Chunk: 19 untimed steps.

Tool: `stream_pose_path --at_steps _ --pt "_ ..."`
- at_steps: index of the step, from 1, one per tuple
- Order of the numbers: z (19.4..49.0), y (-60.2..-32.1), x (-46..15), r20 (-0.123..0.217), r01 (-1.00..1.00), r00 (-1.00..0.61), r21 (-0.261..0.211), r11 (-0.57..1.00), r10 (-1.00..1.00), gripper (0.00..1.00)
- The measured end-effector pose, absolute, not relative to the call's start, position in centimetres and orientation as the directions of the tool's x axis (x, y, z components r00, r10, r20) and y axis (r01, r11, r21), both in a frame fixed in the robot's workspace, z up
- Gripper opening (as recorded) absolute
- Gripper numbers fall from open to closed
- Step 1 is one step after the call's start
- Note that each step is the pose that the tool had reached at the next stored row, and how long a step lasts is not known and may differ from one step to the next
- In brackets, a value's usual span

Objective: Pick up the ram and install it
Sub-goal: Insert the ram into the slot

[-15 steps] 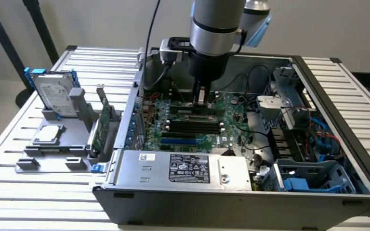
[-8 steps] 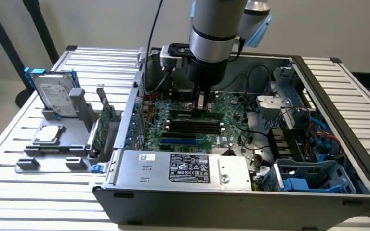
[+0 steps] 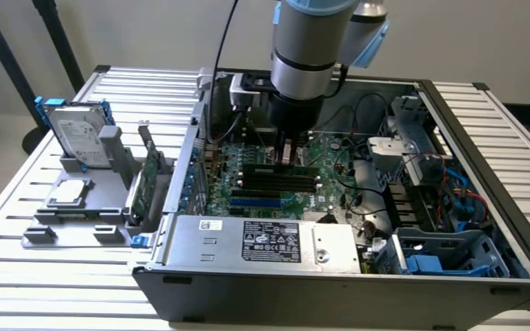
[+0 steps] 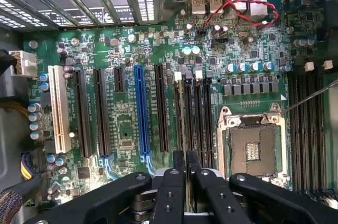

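My gripper [image 3: 286, 164] reaches down into the open computer case [image 3: 339, 283], just above the black memory slots [image 3: 279, 181] of the motherboard. In the wrist view its two black fingers [image 4: 174, 182] stand almost together, shut on the ram [image 4: 186, 129]. The ram is a thin dark stick seen edge-on, running away from the fingertips. It lies in line with the group of black memory slots [image 4: 198, 118] whose white latches sit at the far end. Whether the stick touches a slot is not clear.
A grey fixture [image 3: 72, 221] at the exterior view's left holds a silver hard drive [image 3: 79, 134] and a green expansion card [image 3: 152, 176]. Inside the case are the power supply [image 3: 265, 238], the bare CPU socket [image 4: 252, 150], a blue slot [image 4: 141, 113], loose cables [image 3: 361, 172] and a blue drive cage [image 3: 449, 255].
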<state>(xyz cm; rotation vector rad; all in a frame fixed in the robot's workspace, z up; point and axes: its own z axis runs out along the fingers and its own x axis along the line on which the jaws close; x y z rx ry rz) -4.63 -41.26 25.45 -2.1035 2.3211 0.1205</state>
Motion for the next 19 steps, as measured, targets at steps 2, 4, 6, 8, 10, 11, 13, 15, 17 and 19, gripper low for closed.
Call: stream_pose_path --at_steps 2,4,6,8,10,11,13,15,17,19 --pt "25.1 -41.3 -4.6 -0.057 -0.994 -0.099 0.052 0.096 -0.993 0.14" --pt "24.7 -41.3 -4.6 -0.057 -0.994 -0.099 0.052 0.096 -0.993 0.14" --pt "24.6 -41.3 -4.6 -0.056 -0.994 -0.099 0.052 0.096 -0.994 0.14" --pt "24.6 -41.3 -4.6 -0.056 -0.994 -0.099 0.052 0.096 -0.994 0.14" --pt "24.5 -41.2 -4.6 -0.053 -0.994 -0.099 0.052 0.096 -0.994 0.14" --pt "24.5 -41.1 -4.6 -0.052 -0.994 -0.099 0.052 0.096 -0.994 0.14" --pt "24.4 -41.0 -4.6 -0.049 -0.994 -0.099 0.052 0.096 -0.994 0.14" --pt "24.3 -40.9 -4.6 -0.047 -0.994 -0.099 0.051 0.096 -0.994 0.14" --pt "24.3 -40.8 -4.6 -0.046 -0.994 -0.099 0.051 0.096 -0.994 0.14" --pt "24.2 -40.7 -4.6 -0.046 -0.994 -0.099 0.051 0.097 -0.994 0.14"
